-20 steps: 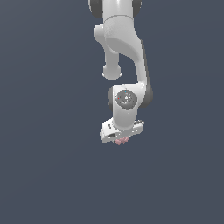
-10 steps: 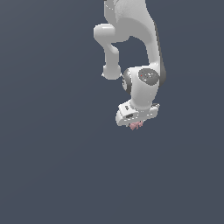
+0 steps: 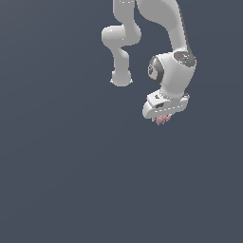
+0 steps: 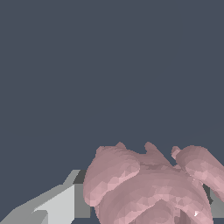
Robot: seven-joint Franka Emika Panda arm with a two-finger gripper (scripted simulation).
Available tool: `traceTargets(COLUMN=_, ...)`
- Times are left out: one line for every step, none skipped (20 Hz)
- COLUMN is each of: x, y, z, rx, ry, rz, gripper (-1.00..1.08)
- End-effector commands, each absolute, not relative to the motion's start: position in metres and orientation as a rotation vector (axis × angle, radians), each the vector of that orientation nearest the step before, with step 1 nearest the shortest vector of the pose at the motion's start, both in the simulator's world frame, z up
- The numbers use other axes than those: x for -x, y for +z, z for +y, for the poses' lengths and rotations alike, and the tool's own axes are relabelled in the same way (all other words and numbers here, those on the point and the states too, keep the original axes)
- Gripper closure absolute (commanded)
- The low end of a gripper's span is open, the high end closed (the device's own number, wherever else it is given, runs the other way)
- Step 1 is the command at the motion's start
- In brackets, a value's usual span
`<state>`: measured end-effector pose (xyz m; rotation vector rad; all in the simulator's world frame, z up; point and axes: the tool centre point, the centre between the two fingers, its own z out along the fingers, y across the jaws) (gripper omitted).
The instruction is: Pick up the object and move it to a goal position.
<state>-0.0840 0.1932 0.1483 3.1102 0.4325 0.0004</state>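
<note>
The object (image 3: 163,119) is a small pink lumpy blob hanging just under the white hand of the arm, in the upper right of the exterior view. My gripper (image 3: 163,118) is shut on it; most of the blob is tucked between the fingers, only its knobby lower part showing. In the wrist view the pink object (image 4: 153,188) fills the near field, bumpy knobs spread wide, with a grey-white finger (image 4: 57,205) beside it and another finger edge (image 4: 215,202) on its far side.
The white arm (image 3: 171,42) bends down from the top edge of the exterior view, with its base link (image 3: 121,42) to the exterior view's left of the hand. Everything else is a plain dark grey-blue background with no other objects.
The gripper, still holding the pink object, has risen and shifted toward the exterior view's right over the last second. The arm has folded upward with it.
</note>
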Motion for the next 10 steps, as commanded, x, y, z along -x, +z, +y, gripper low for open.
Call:
traceTargets(x=0.097, y=0.157, z=0.208, rx=-3.110, ry=0.000, rz=0.431, gripper=1.08)
traceTargets(x=0.101, y=0.159, z=0.213, rx=-3.110, ry=0.000, rz=0.431, gripper=1.08)
traceTargets(x=0.105, y=0.162, z=0.218, rx=-3.110, ry=0.000, rz=0.431, gripper=1.08)
traceTargets(x=0.108, y=0.164, z=0.222, rx=-3.110, ry=0.000, rz=0.431, gripper=1.08)
traceTargets(x=0.110, y=0.166, z=0.225, rx=-3.111, ry=0.000, rz=0.430, gripper=1.08)
traceTargets(x=0.112, y=0.167, z=0.228, rx=-3.111, ry=0.000, rz=0.430, gripper=1.08)
traceTargets(x=0.114, y=0.169, z=0.230, rx=-3.111, ry=0.000, rz=0.430, gripper=1.08)
traceTargets(x=0.115, y=0.169, z=0.231, rx=-3.111, ry=0.000, rz=0.430, gripper=1.08)
traceTargets(x=0.115, y=0.170, z=0.232, rx=-3.111, ry=0.000, rz=0.430, gripper=1.08)
traceTargets(x=0.116, y=0.170, z=0.233, rx=-3.111, ry=0.000, rz=0.430, gripper=1.08)
